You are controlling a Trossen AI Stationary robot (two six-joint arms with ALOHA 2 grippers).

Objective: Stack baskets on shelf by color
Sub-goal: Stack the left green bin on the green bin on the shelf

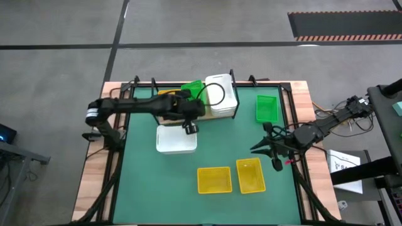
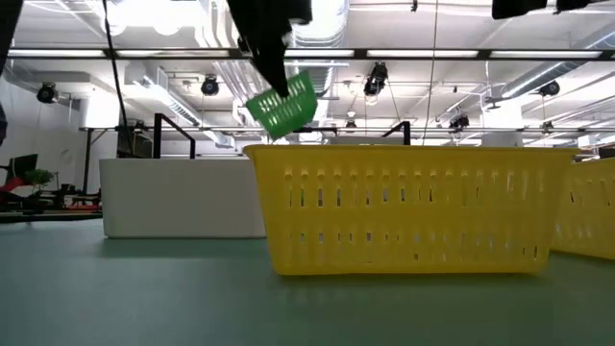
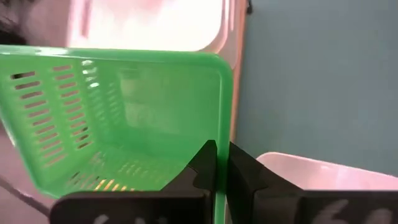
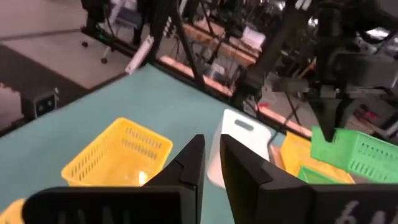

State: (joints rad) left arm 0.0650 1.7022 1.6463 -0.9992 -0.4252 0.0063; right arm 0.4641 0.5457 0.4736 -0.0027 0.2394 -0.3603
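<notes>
1. Baskets are spread over the green mat (image 1: 207, 135) and the shelf (image 1: 164, 113) at its far edge, so the sorting looks partly done. The mat is the biggest thing here and serves as the waiting area for loose trays.
2. On the shelf a white basket (image 1: 221, 95) already sits at one end, with a yellow basket (image 1: 164, 94) partly hidden under the left arm near the other end.
3. Loose on the mat: another white basket (image 1: 176, 139) near the shelf, two yellow baskets (image 1: 214, 179) and (image 1: 250, 175) side by side at the near edge, and a green basket (image 1: 267, 108) lying flat toward the right side.
4. A second green basket (image 1: 193, 87) hangs tilted in the air above the shelf, just beside the shelved white one. I judge it is being carried to a green spot between yellow and white.
5. The left gripper (image 3: 217, 163) has its fingers pinched onto one rim wall of that green basket, which is why the tray dangles at an angle.
6. The right gripper (image 1: 271, 149) waits high over the mat's right side, near the yellow pair, fingers close together and holding nothing.
</notes>
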